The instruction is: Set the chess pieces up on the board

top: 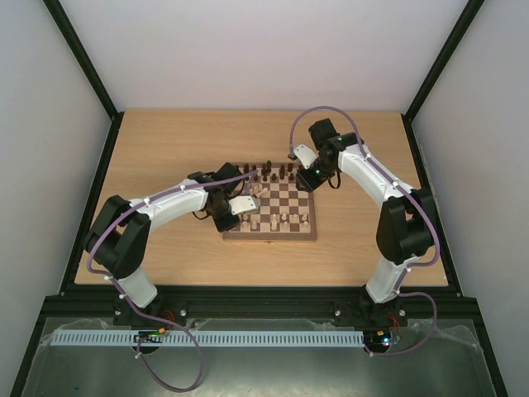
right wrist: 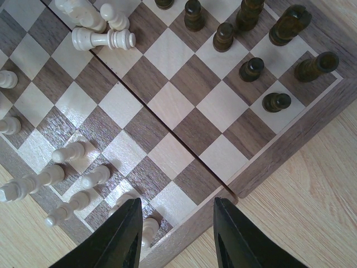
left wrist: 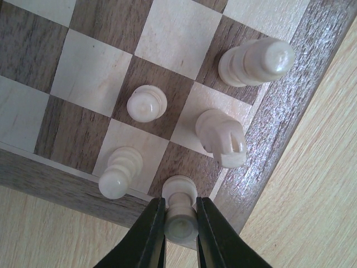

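Observation:
The board [top: 273, 236] lies mid-table. My left gripper [left wrist: 179, 209] is shut on a cream piece [left wrist: 179, 220] with a flat top, which stands on the dark corner square by the board's border [left wrist: 290, 111]. Around it stand a cream knight [left wrist: 221, 137] and a cream pawn [left wrist: 146, 103], with two more cream pieces nearby. My right gripper [right wrist: 175, 206] hangs open over the board's side border [right wrist: 290, 145], with nothing between its fingers. Dark pieces [right wrist: 252, 68] stand along the far rows. Cream pieces [right wrist: 70, 152] stand in the near rows, and several cream pieces lie on their sides.
Bare light wooden tabletop [top: 165, 149] surrounds the board on all sides. Black frame posts and white walls enclose the table. In the top view the left gripper [top: 246, 204] is at the board's left edge and the right gripper [top: 307, 172] at its far right corner.

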